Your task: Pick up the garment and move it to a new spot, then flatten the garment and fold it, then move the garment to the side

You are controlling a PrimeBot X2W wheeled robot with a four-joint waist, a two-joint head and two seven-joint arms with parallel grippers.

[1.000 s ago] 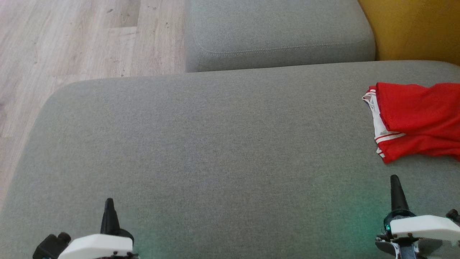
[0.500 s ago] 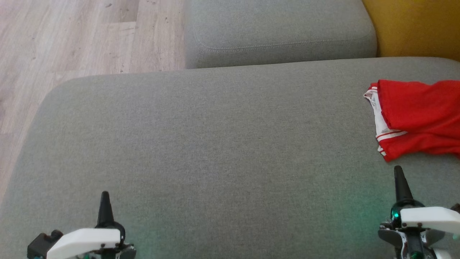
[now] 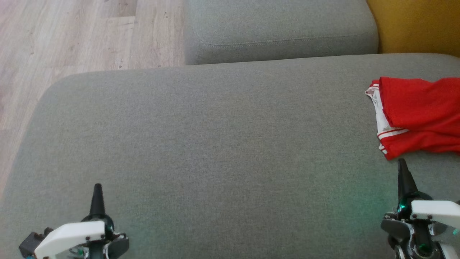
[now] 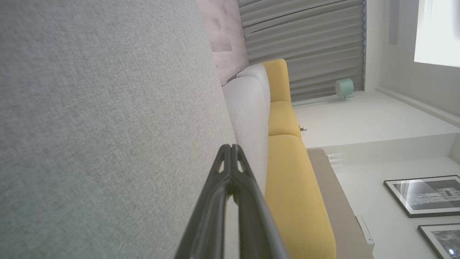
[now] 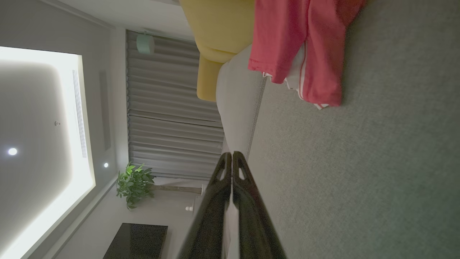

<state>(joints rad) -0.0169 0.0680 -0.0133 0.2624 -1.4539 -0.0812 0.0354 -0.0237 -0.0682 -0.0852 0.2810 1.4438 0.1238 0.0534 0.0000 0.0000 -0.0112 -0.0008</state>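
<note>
A home living room: grey sofa [image 3: 215, 144], wood floor [image 3: 72, 36], curtains [image 4: 302, 43], framed pictures [image 4: 424, 196], potted plant [image 5: 134, 183].

We find the garment [image 3: 420, 115] on the sofa seat [image 3: 215, 144], far right — our right claw [image 3: 401, 162] just before it, our left claw [image 3: 97, 187] well apart, leftward.

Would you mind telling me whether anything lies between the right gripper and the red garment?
Nothing visible does: only bare grey cushion separates the right gripper from the near edge of the garment just ahead of it.
</note>
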